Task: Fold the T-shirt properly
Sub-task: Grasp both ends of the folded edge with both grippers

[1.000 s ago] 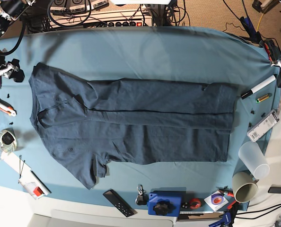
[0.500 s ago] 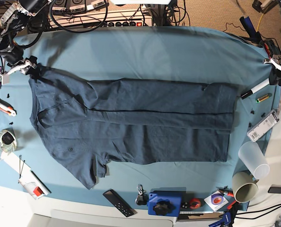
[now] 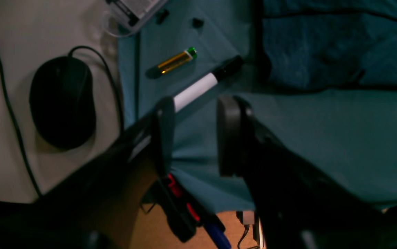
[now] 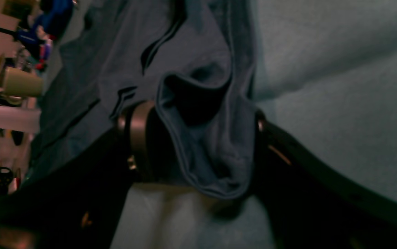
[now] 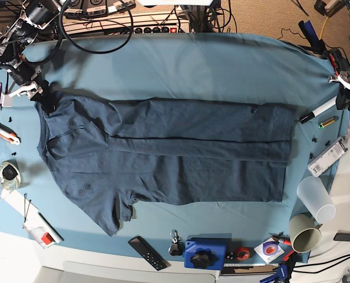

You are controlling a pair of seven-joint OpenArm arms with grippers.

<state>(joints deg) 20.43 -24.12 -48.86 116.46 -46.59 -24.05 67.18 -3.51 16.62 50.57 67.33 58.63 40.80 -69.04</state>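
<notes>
Now, right gripper [image 4: 198,145]: jaws apart around T-shirt [image 5: 163,159] sleeve edge.
Left gripper [image 3: 193,135]: jaws apart over marker [image 3: 201,86], holding nothing.

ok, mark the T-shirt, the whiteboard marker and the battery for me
T-shirt [image 5: 181,159], base view, on the middle of the folded body.
whiteboard marker [image 3: 195,90], left wrist view, on its white barrel.
battery [image 3: 175,61], left wrist view, on its gold casing.
</notes>
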